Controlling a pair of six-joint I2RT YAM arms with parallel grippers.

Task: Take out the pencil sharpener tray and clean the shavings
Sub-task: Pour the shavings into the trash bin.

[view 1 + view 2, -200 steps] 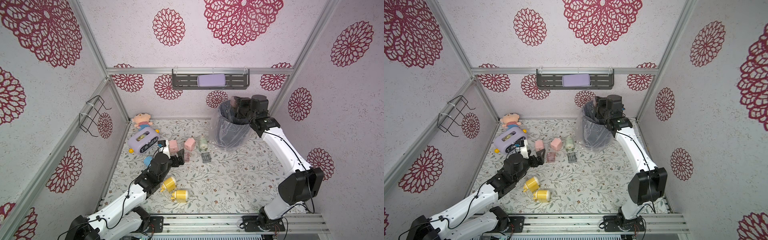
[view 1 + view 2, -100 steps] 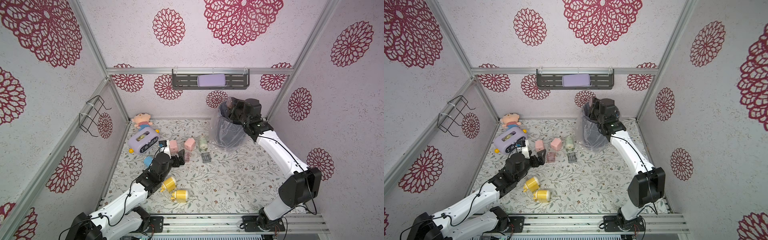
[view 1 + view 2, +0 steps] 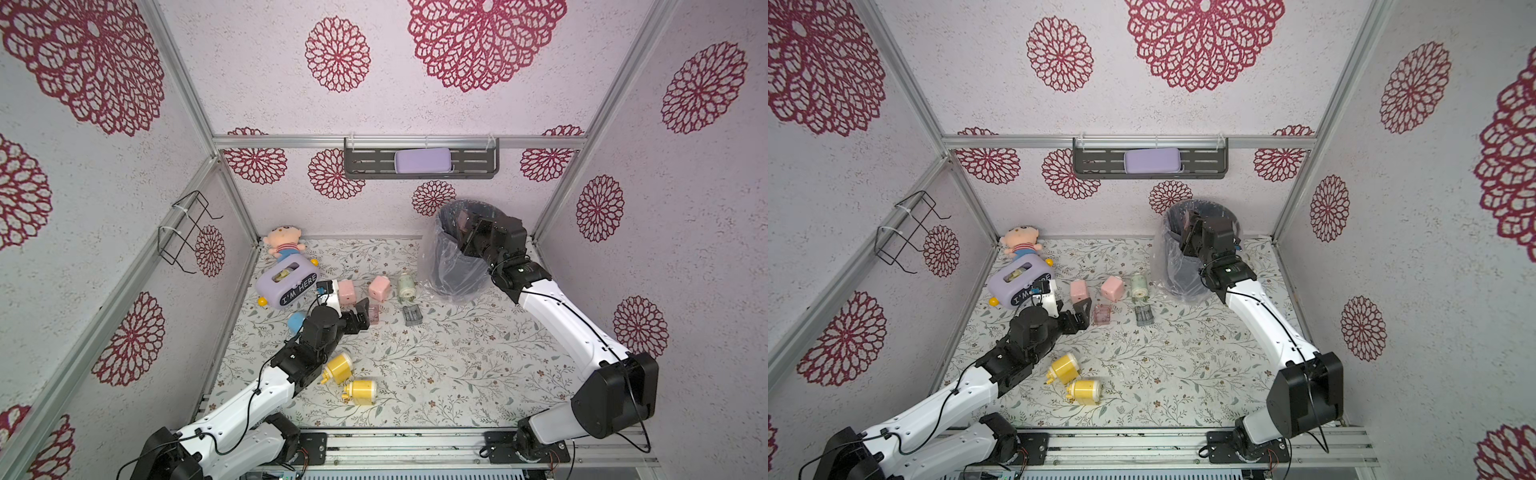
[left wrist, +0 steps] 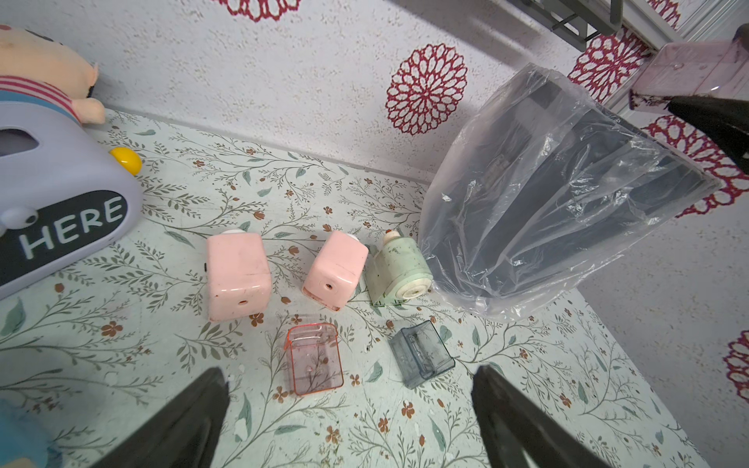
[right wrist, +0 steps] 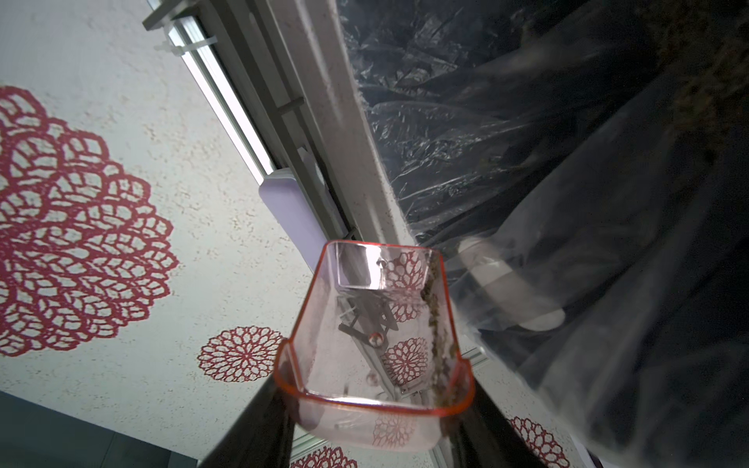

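Pink-tinted clear plastic, the sharpener tray (image 5: 373,344), is clamped between the narrowed jaws of the right gripper (image 3: 468,227) at the mouth of the lined bin (image 3: 453,274). Shavings (image 5: 435,316) are seen clinging to one wall. The left gripper (image 4: 347,370) is spread wide, with an empty tray (image 4: 314,360) laid just ahead of its fingertips.
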